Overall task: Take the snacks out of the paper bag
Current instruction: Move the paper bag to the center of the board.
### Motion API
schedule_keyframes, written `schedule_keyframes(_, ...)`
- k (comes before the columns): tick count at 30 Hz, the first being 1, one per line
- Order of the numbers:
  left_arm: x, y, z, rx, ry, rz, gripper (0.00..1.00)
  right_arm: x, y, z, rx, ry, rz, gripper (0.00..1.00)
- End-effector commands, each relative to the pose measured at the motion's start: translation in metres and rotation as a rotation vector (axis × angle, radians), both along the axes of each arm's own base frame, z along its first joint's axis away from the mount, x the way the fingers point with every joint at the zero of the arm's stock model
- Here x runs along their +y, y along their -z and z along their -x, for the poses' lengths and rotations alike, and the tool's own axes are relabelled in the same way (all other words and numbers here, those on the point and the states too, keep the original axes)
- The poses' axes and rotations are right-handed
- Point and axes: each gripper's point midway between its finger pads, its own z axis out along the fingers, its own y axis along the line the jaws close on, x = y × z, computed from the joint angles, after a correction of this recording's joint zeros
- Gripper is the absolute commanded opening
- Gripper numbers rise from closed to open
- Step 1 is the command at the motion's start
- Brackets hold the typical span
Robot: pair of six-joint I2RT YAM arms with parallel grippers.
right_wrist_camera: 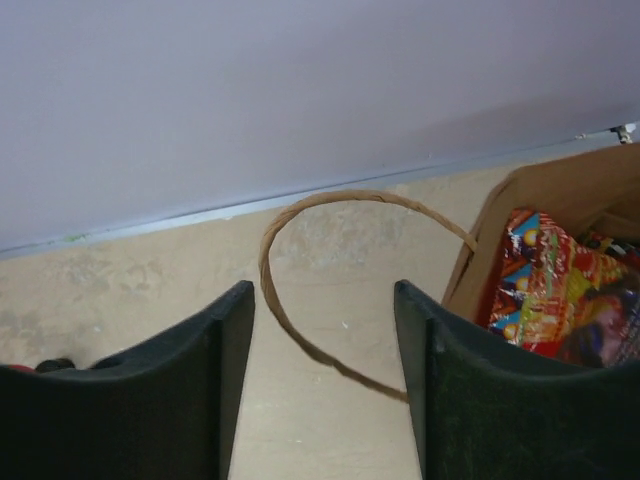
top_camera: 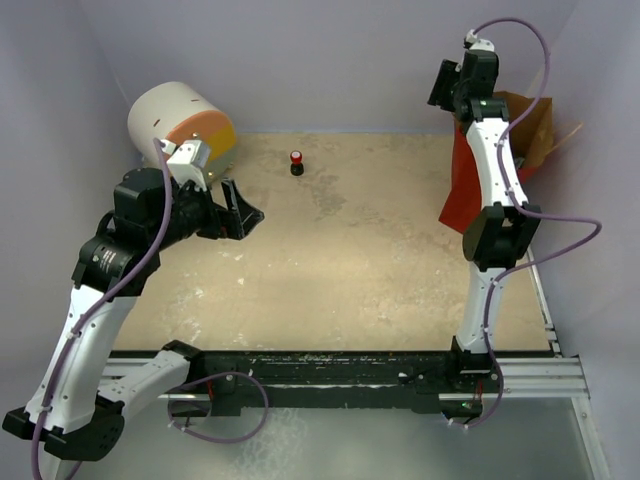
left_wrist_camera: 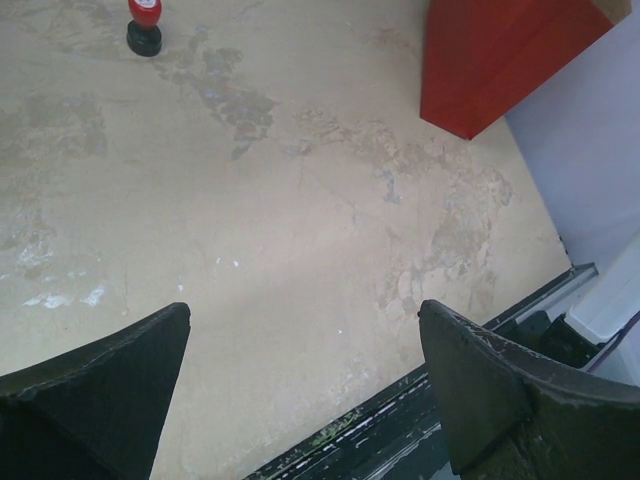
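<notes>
The paper bag (top_camera: 468,185), red outside and brown inside, stands upright at the far right of the table. It also shows in the left wrist view (left_wrist_camera: 500,60). In the right wrist view its brown rim (right_wrist_camera: 560,190) and twine loop handle (right_wrist_camera: 300,220) show, with the red crinkly chip bag (right_wrist_camera: 555,295) inside. My right gripper (right_wrist_camera: 325,300) is open, held high over the bag's left edge, with the handle loop hanging between its fingers. My left gripper (left_wrist_camera: 305,320) is open and empty above the table at the left. The small candy packets are not in view.
A white cylinder with an orange-yellow face (top_camera: 180,125) lies at the far left. A tiny red-and-black knob (top_camera: 297,162) stands at the far middle and shows in the left wrist view (left_wrist_camera: 144,25). A black rail (top_camera: 330,365) runs along the near edge. Walls enclose the table.
</notes>
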Motion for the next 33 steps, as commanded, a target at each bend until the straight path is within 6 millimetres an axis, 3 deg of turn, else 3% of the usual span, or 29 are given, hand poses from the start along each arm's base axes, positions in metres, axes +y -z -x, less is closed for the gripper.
schedule_keyframes(1, 0.009, -0.011, -0.001, -0.073, -0.023, -0.06, 0.99, 0.012, -0.036, -0.011, -0.117, -0.091, 0.008, 0.54)
schedule_keyframes(4, 0.017, -0.017, -0.001, -0.104, -0.051, -0.105, 0.99, 0.014, -0.033, -0.013, -0.107, -0.095, -0.005, 0.27)
schedule_keyframes(8, 0.018, -0.023, -0.004, -0.122, -0.065, -0.117, 0.99, 0.026, -0.043, -0.001, -0.106, -0.143, -0.055, 0.0)
schedule_keyframes(11, 0.015, -0.024, -0.004, -0.118, -0.061, -0.096, 0.99, 0.038, -0.043, 0.018, -0.068, -0.177, -0.084, 0.0)
schedule_keyframes(14, 0.011, -0.022, -0.005, -0.092, -0.055, -0.072, 0.99, 0.068, -0.04, 0.044, -0.023, -0.301, -0.135, 0.0)
schedule_keyframes(18, 0.006, -0.022, -0.005, -0.055, -0.054, -0.048, 0.99, 0.11, -0.031, 0.088, 0.069, -0.444, -0.135, 0.0)
schedule_keyframes(21, 0.004, -0.022, -0.005, -0.035, -0.054, -0.028, 0.99, 0.142, -0.02, 0.133, 0.14, -0.495, -0.089, 0.0)
schedule_keyframes(28, -0.01, -0.016, 0.0, 0.047, -0.025, 0.046, 0.99, 0.232, -0.001, 0.234, 0.243, -0.691, -0.158, 0.0)
schedule_keyframes(33, -0.005, -0.015, 0.004, 0.066, -0.069, 0.073, 0.99, 0.304, -0.025, 0.29, 0.224, -0.839, -0.297, 0.0)
